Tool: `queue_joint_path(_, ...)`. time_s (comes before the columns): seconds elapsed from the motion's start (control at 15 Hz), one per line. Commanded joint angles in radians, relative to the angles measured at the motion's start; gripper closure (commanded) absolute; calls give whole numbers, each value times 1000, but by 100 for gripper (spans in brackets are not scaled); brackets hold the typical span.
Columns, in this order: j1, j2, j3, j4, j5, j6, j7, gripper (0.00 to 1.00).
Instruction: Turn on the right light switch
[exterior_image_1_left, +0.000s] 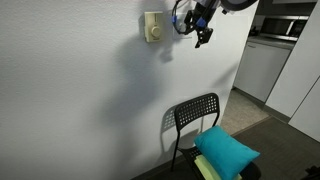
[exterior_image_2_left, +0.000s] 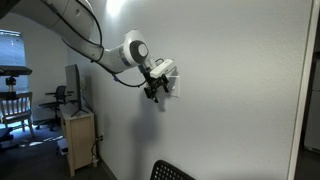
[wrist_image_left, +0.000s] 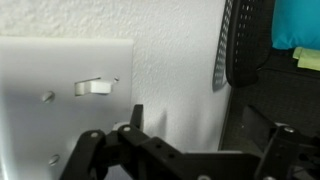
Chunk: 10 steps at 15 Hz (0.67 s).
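Note:
In the wrist view a white switch plate (wrist_image_left: 55, 120) fills the left side, with a small white toggle (wrist_image_left: 95, 87) sticking out and two screws. I take it for the right light switch. My gripper (wrist_image_left: 205, 122) has its dark fingers spread apart, one fingertip just beside the plate's edge below the toggle, not touching the toggle. In both exterior views the gripper (exterior_image_1_left: 203, 37) (exterior_image_2_left: 152, 94) hangs close against the white wall. It covers the white plate in the exterior view that shows the cream-yellow plate with a round knob (exterior_image_1_left: 153, 27) just beside it.
A black mesh chair (exterior_image_1_left: 196, 115) stands against the wall below, with a teal cushion (exterior_image_1_left: 226, 150) on its seat; both show in the wrist view (wrist_image_left: 245, 45). A kitchen counter (exterior_image_1_left: 262, 60) lies past the wall corner. A cabinet (exterior_image_2_left: 79, 140) stands further along the wall.

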Motion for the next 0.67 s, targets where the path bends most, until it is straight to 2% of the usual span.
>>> queue_joint_path(0.0,1,12,-7,-15,-1,12,26,0)
queue_joint_path(0.4,5,7,-44,-29,-86,102,160,0)
queue_joint_path(0.6,-4,13,-48,-31,-99,151,178,0)
